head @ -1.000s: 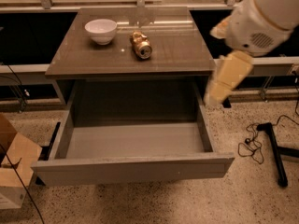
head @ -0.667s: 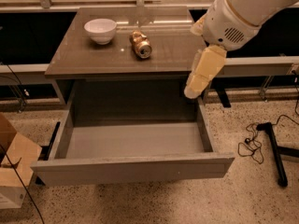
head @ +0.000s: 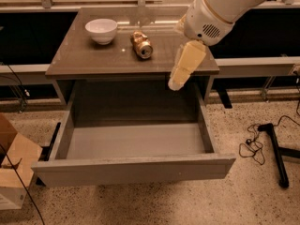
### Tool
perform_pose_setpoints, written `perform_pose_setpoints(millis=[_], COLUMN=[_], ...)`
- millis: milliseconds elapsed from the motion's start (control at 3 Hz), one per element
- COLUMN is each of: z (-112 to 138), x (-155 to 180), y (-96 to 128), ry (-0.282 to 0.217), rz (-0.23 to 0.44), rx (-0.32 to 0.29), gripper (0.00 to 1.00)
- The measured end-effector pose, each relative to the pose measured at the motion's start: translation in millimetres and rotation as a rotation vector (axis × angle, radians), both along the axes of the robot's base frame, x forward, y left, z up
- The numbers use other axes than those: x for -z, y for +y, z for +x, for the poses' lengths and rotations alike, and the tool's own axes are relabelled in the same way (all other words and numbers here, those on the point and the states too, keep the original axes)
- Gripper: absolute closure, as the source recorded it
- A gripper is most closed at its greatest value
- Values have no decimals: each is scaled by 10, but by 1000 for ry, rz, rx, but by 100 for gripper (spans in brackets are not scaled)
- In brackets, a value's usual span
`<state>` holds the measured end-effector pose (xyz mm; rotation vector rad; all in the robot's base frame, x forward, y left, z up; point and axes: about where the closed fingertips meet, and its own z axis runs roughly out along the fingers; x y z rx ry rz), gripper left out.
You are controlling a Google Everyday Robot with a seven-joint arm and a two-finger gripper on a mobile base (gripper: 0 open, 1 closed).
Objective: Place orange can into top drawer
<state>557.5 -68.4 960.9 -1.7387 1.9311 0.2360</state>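
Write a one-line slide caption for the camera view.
Gripper hangs above the open top drawer, right side; the orange can lies on the cabinet beside the white bowl.

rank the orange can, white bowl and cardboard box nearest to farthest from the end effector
End effector by the cabinet's right front edge:
1. orange can, top middle
2. white bowl, top left
3. cardboard box, floor, far left

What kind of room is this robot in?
Probably a robot test lab, not a kitchen: loose cables on the speckled floor, a cardboard box, a plain cabinet. The robot's tool hangs above the open top drawer.
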Motion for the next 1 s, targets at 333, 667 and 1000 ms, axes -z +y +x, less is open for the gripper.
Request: perform_pose_setpoints(millis=[333,667,1000], z=[95,462,948], x=[52,160,289], y=[22,137,240], ry=[-7,-40,-73], rz=[22,66,125], rx=[39,90,136], gripper=[0,0,0])
